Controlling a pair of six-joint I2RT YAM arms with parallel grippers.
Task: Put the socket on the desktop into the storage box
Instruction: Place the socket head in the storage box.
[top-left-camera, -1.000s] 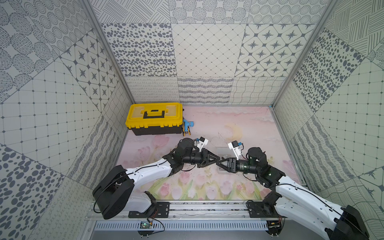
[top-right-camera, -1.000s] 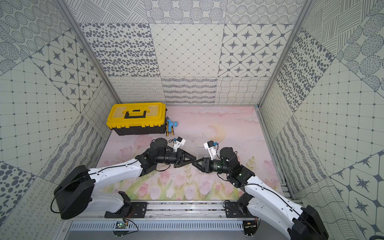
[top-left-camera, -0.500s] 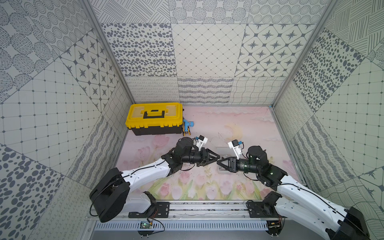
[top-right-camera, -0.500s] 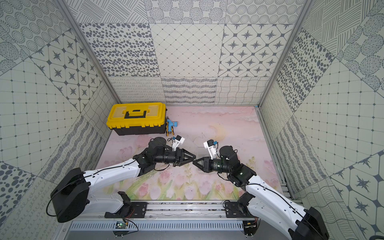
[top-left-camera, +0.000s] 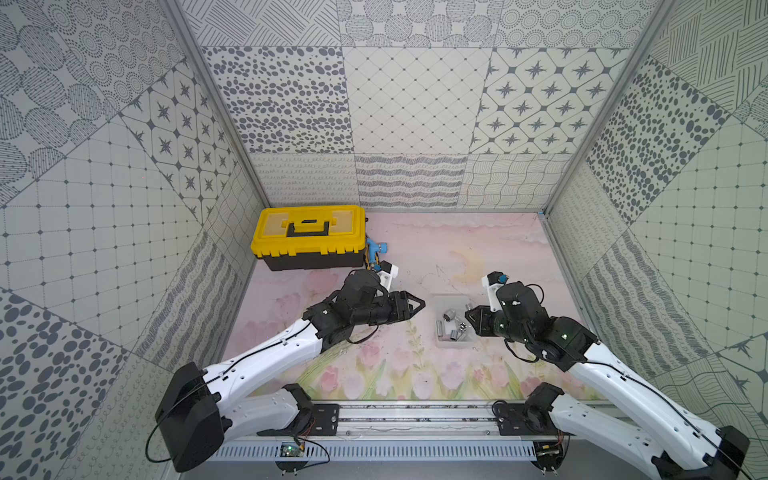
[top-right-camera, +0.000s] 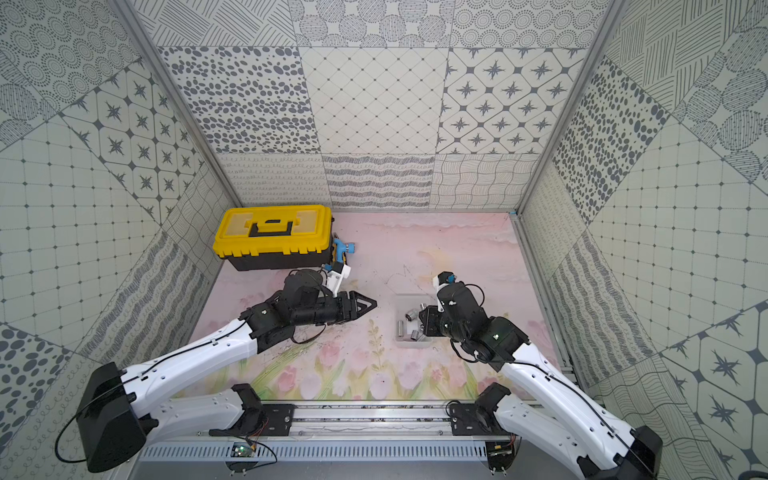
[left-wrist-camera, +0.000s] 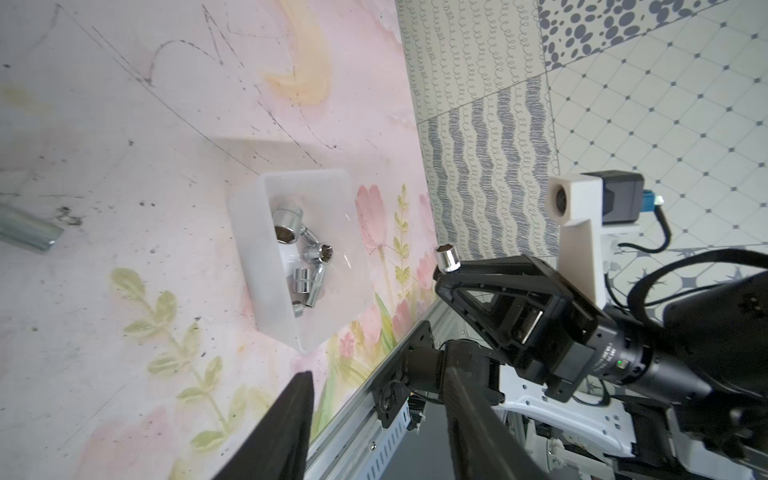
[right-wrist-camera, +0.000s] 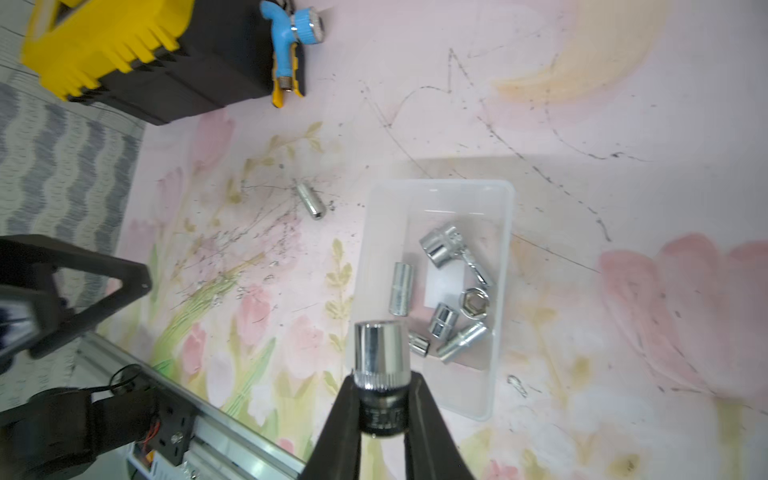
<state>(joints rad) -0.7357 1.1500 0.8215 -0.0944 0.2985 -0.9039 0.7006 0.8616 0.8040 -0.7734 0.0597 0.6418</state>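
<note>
Sockets (right-wrist-camera: 436, 249) lie loose in the clear storage box (right-wrist-camera: 440, 188) on the bench (right-wrist-camera: 582, 104). At the box's edge, the right hand (right-wrist-camera: 381, 388) grips a raised socket (right-wrist-camera: 380, 349) by its base. The left hand (top-left-camera: 417, 308) is half open and empty. A stray socket (right-wrist-camera: 311, 202) lies outside the box.

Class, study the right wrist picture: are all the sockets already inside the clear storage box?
No: a loose socket lies on the desktop outside the storage box, and the right gripper grips a second socket.
</note>
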